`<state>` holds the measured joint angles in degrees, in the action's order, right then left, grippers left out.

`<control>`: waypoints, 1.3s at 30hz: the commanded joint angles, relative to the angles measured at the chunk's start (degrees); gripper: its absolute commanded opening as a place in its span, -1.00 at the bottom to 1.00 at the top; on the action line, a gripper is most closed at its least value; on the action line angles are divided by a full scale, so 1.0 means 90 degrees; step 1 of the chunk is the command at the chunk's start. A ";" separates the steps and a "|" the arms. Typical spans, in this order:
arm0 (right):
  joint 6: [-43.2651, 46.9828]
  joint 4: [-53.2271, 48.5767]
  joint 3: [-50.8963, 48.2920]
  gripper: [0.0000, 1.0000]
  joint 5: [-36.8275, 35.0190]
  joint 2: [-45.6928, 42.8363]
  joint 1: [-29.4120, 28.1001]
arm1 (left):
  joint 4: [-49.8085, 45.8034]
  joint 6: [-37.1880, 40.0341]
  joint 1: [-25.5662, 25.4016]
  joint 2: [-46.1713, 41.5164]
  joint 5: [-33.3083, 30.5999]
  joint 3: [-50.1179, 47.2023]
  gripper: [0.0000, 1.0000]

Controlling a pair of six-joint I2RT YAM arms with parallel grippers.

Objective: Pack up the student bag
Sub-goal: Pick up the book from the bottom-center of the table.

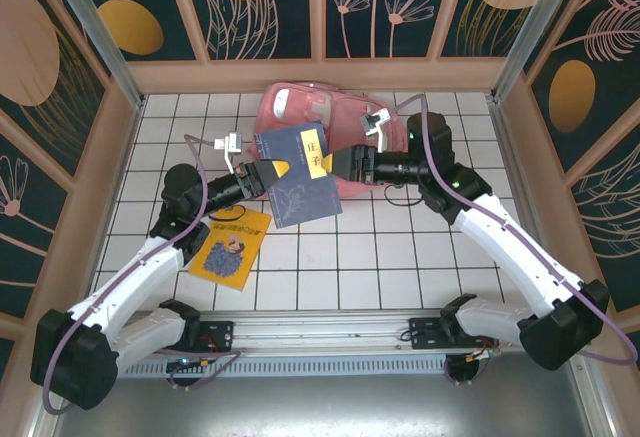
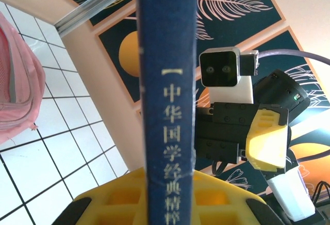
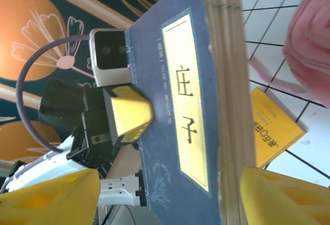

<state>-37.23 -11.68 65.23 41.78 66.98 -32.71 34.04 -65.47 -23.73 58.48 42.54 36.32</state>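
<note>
Mid-frame: blue book [image 1: 303,182] between left fingers [image 1: 281,170] and right fingers [image 1: 328,164], over white-tiled table [image 1: 400,257], overlapping pink student bag [image 1: 290,107] behind. yellow book [image 1: 230,247] flat on table beside left arm [image 1: 150,257].

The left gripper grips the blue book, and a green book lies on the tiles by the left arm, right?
Not green: the yellow book lies there, as the top view shows. The left gripper does grip the blue book.
</note>
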 commanded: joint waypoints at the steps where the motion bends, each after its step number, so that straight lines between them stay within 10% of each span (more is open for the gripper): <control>1: 0.0277 -0.0390 0.0121 0.59 -0.1072 -0.0330 0.0004 | 0.0497 -0.0155 0.0017 -0.0072 -0.0238 0.0220 -1.00; 7: -0.0925 0.1049 -0.1443 0.86 -0.2399 -0.1374 0.0119 | 0.1828 -0.0992 0.0018 0.0091 -0.1490 0.0239 -1.00; 12: -0.2227 0.5277 -0.3361 0.80 -0.2125 -0.1833 -0.0353 | 0.3075 -0.1568 -0.0101 0.0421 -0.2844 0.0194 -1.00; 18: -0.1285 0.6783 -0.3385 0.86 -0.3034 -0.1353 -0.1518 | 0.3381 -0.1606 -0.0558 0.1163 -0.3141 0.0922 -1.00; 27: -0.1497 0.7378 -0.2712 0.83 -0.3489 -0.0289 -0.1398 | 0.3780 -0.1768 -0.0896 0.1437 -0.3430 0.0911 -1.00; 39: -0.2170 0.7860 -0.1857 -0.31 -0.3470 0.0780 -0.1304 | 0.3788 -0.1691 -0.1118 0.1435 -0.3608 0.0638 -1.00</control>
<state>-55.88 55.20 46.57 11.92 73.54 -44.10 63.05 -80.27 -33.21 71.64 11.22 42.22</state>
